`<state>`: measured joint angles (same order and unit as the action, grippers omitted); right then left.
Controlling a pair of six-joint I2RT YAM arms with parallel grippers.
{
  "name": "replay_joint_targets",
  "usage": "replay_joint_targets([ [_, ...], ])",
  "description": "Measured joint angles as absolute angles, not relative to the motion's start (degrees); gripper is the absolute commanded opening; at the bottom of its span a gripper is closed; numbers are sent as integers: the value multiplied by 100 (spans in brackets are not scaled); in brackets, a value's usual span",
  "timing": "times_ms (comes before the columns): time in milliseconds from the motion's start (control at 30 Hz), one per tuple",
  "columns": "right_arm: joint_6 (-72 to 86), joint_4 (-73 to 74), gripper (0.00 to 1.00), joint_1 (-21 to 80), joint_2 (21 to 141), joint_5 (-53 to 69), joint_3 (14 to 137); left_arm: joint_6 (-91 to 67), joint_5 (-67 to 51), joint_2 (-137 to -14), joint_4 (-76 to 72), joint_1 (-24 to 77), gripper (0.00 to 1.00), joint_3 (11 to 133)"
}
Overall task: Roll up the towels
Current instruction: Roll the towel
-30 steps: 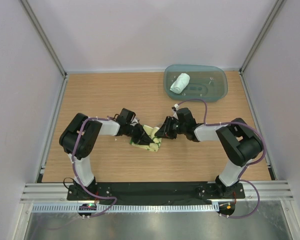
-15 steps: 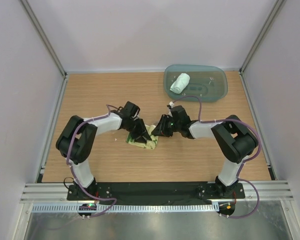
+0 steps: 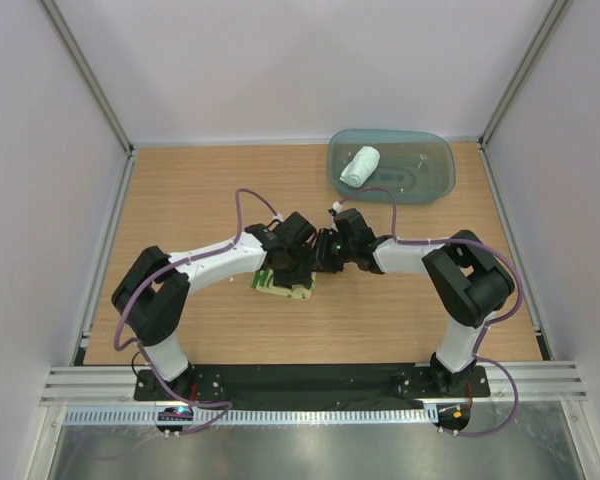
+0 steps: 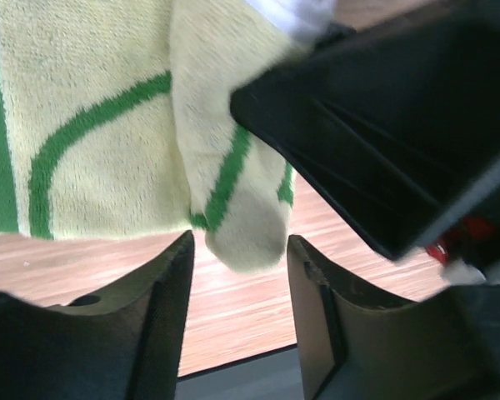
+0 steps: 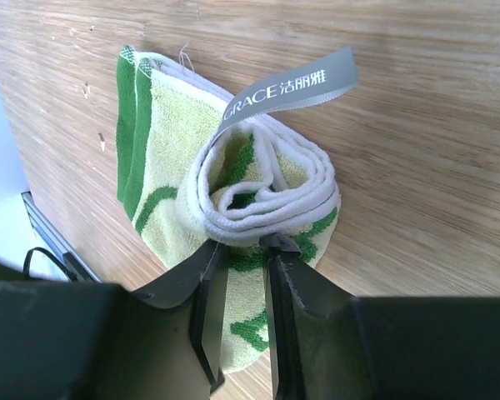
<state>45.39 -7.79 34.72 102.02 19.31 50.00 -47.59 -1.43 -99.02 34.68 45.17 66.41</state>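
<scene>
Left wrist view: my left gripper (image 4: 240, 254) stands open, its jaws either side of one end of the loosely rolled pale yellow towel with green line drawings (image 4: 92, 108), which lies in the middle of the wooden bench (image 3: 180, 200). My right gripper (image 5: 240, 258) pinches the coil's lower rim. With only that pinch, I judge the coil could spring loose. Its long axis seems to run front to back, spiral end facing my right gripper.

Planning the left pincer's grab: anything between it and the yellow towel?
Nothing visible. A fold of the yellow towel sits between the open fingers of the left pincer; the right pincer pinches the roll alongside.
</scene>
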Motion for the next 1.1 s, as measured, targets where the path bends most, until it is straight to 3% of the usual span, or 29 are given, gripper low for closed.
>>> replay_joint_targets([
  [300,4517,-642,30,3483,10202,1859,5068,-4576,607,-9800,3719,5214,51,6812],
  [733,4493,-550,30,3494,10186,1852,5092,-4427,1155,-10018,3577,5253,47,6810],
  [833,4495,-548,31,3494,10186,1852,5092,-4331,1149,-10092,3494,5253,35,6807],
  [967,4493,-497,31,3494,10186,1852,5113,-4222,1074,-10132,3256,5253,6,6709],
  [1100,4488,-403,36,3492,10186,1855,5151,-4154,978,-10130,3002,5247,0,6536],
])
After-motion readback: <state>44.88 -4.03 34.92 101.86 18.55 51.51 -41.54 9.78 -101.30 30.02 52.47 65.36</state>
